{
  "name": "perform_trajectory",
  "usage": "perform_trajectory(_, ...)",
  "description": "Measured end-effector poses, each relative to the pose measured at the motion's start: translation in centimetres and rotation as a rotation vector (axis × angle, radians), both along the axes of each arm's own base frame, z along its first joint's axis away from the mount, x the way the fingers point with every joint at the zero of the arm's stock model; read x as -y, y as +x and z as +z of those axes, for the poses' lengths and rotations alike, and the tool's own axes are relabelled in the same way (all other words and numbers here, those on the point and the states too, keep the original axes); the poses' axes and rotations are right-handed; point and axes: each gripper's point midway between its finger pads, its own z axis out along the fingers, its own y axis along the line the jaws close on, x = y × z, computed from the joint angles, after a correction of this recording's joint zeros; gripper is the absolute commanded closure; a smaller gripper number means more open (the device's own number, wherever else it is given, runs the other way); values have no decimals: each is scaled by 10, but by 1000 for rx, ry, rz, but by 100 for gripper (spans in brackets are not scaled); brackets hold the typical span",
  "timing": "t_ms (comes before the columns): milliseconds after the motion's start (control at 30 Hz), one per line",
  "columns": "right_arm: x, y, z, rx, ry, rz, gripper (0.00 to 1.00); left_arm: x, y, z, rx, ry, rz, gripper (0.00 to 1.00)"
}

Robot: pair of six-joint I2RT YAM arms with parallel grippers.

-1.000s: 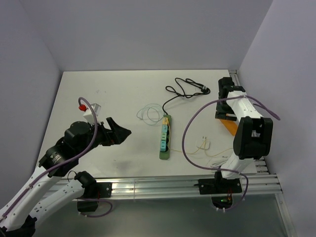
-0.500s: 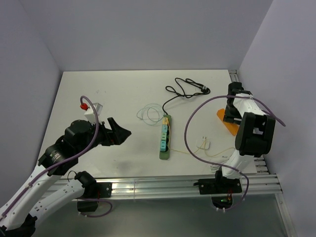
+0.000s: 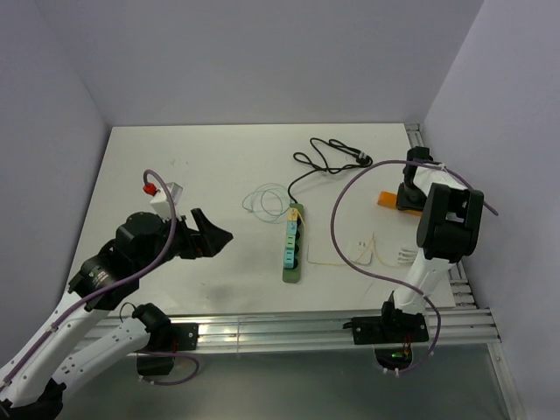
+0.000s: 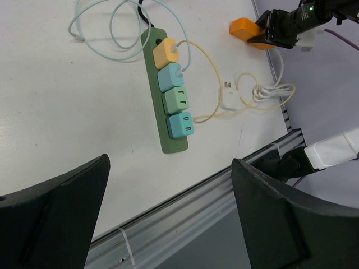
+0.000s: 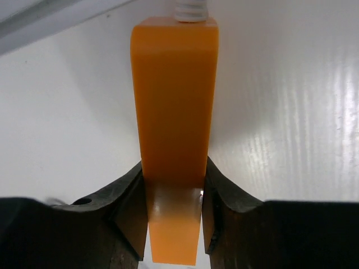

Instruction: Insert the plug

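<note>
- The white table (image 3: 175, 166) carries everything, with both arms based at its near edge.
- The left gripper (image 3: 215, 238) hangs over the table's left half, its jaws spread wide with nothing between them. It is well apart from the power strip.
- The green power strip (image 4: 174, 145) lies near the table's middle. Four adapters sit in a row in it: yellow-orange, light blue, green and teal.
- A black cable (image 3: 328, 157) runs in loops from the strip's far end.
- A pale coil of cable (image 3: 262, 199) lies just left of that end.
- The right gripper (image 5: 174, 196) is closed on the orange plug (image 5: 174, 101), one finger pressed against each side.
- The plug is near the table's right edge, well apart from the strip.
</note>
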Motion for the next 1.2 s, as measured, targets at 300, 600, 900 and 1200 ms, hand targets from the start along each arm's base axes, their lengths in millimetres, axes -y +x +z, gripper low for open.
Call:
perform_trajectory(300, -62, 72, 49, 107, -6, 383, 100, 0, -2, 8, 1, -20, 5, 11)
perform_trajectory(600, -216, 173, 200, 599, -102, 1193, 100, -4, -3, 19, 3, -73, 42, 11)
perform_trajectory(900, -420, 146, 339, 1211, -140, 1859, 100, -25, 6, 30, 28, -138, 200, 12)
perform_trajectory(1200, -522, 76, 234, 1255, 406, 2085, 100, -42, 13, 10, -19, -123, 329, 12)
